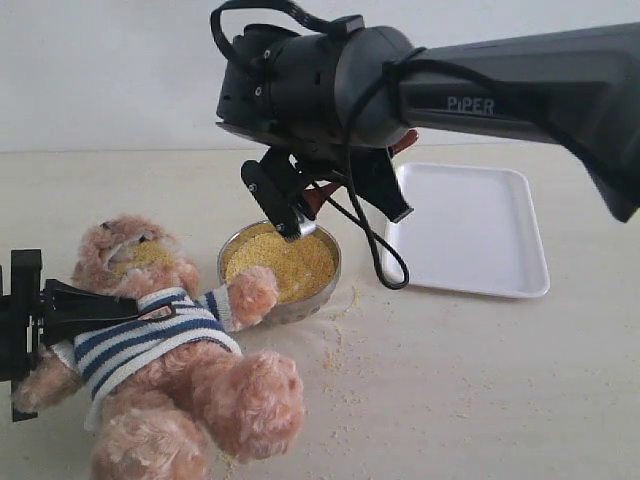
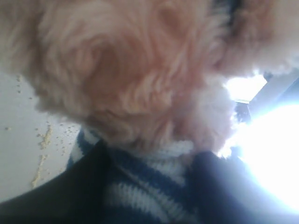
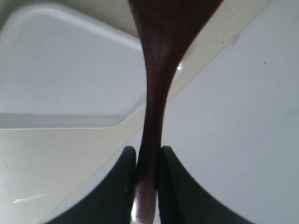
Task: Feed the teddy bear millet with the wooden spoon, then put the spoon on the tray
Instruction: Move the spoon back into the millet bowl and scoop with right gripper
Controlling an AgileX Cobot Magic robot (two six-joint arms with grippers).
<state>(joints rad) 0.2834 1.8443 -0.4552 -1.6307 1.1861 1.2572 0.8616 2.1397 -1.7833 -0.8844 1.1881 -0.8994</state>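
Bear (image 1: pixel 170 350) lying on tabletop (image 1: pixel 480 380), shirt pinched by left gripper (image 1: pixel 130 308). Millet (image 1: pixel 285 265) in bowl (image 1: pixel 235 255) at its paw. Spoon (image 3: pixel 156 93) over bowl, handle pinched by right gripper (image 3: pixel 148 168). Tray (image 1: pixel 470 230) near, right of bowl.

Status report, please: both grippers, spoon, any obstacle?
Left gripper shut on teddy bear. Right gripper shut on wooden spoon, over millet. Cable loop dangles beside tray.

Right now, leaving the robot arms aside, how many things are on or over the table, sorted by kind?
Soft toys: 1, the teddy bear
Spoons: 1, the wooden spoon
Bowls: 1, the metal bowl, filled with millet
Trays: 1, the white tray
Total: 4
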